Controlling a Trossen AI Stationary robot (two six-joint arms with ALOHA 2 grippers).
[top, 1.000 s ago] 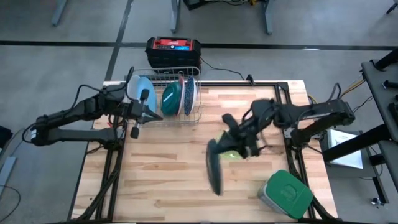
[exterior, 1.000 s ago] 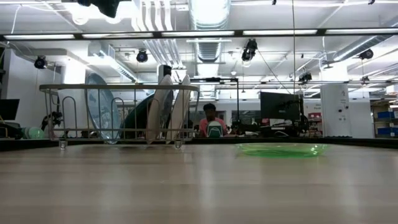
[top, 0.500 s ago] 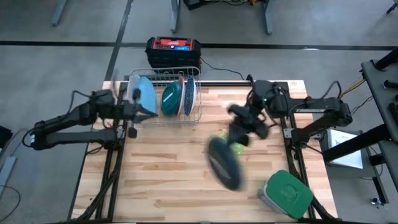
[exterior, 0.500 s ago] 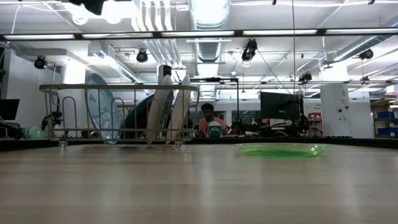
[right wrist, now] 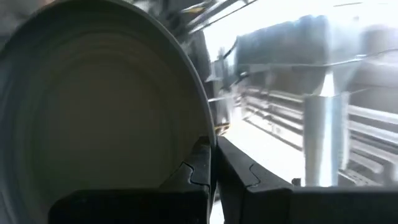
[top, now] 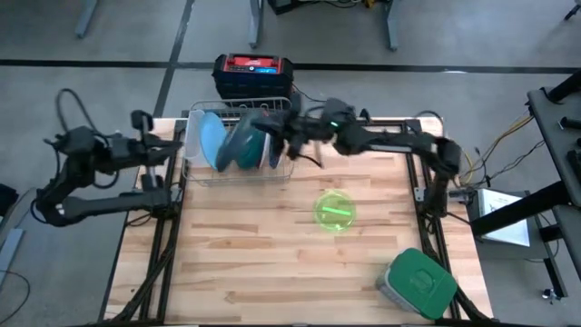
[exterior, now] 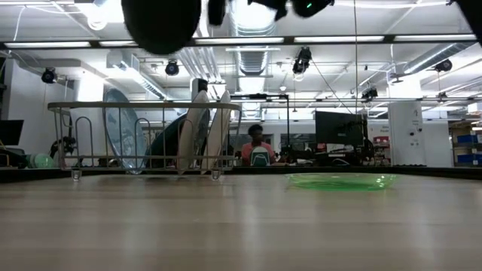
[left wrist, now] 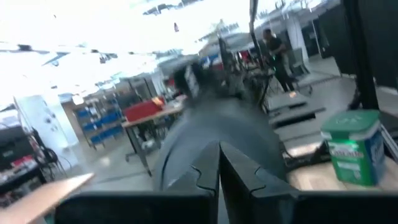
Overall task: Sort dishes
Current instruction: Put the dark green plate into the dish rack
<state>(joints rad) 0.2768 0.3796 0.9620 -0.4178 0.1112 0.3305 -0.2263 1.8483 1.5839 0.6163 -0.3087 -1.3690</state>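
Note:
My right gripper (top: 280, 134) is shut on a dark grey-teal plate (top: 243, 147) and holds it above the wire rack (top: 238, 173) at the table's far left. The plate also shows at the top of the low view (exterior: 162, 22). In the rack a light blue plate (top: 207, 141), a dark plate (exterior: 169, 143) and white plates (exterior: 202, 132) stand on edge. A lime green plate (top: 334, 211) lies flat on the table. My left gripper (top: 177, 150) is shut and empty at the table's left edge, beside the rack. My right gripper pinches the dark plate's rim (right wrist: 200, 134) between its two fingers, one on each face. The fingers come from the table's right side, high over the rack. The plate is lifted clear of rack and table and stands out beyond the fingers, tilted.
A square container with a green lid (top: 418, 283) stands at the near right corner. A red and black box (top: 252, 74) sits behind the rack, beyond the table's far edge. Bare wood lies across the near left half of the table.
My right gripper has carried the dark plate up from the table's middle toward the far left, over the rack; the plate is still roughly on edge, tilted. The lime green plate now lies uncovered. My left gripper has drawn back toward the left edge.

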